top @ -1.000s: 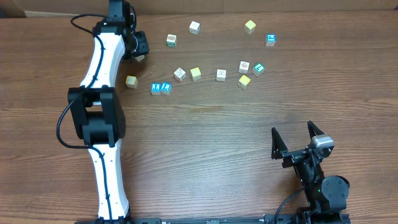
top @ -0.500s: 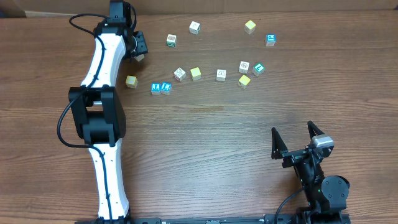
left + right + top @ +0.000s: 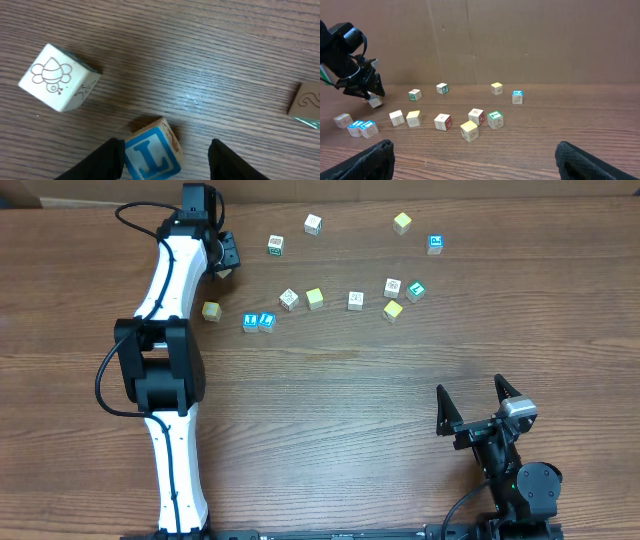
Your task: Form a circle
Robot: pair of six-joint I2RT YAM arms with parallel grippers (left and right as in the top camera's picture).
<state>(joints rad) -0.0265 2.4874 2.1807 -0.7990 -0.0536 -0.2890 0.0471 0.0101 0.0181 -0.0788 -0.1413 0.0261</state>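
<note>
Left end effector (image 3: 167,152): I am holding its jaws apart, low over the brown worktop (image 3: 350,400) at the far left. A blue-faced L cube (image 3: 152,159) is sitting between the fingers (image 3: 112,160), turned at an angle to them. It is lying against one finger with a clear gap to the other, so it is not clamped. Past it, in the left wrist view, a whitish bee cube (image 3: 57,77) is lying off to one side. The corner of another cube (image 3: 306,100) is showing at the frame edge.

Right end effector (image 3: 478,405): I am holding its jaws wide apart, gripping nothing, at the near right of the worktop and well apart from every cube.

The group of cubes (image 3: 392,286) for the circle is lying right of centre on the far half. A whitish printed cube has the green-faced cube (image 3: 415,290) just beside it and a yellow cube (image 3: 393,310) just in front. A second whitish cube (image 3: 356,300) is sitting near on the left. They are lying as a loose clump, not a ring.

Count from overhead, fourteen cubes:
- five whitish
- three yellow
- four blue-faced, counting the L cube, two of them a touching pair (image 3: 259,321)
- one green-faced
- one pale tan cube (image 3: 211,311)
</note>
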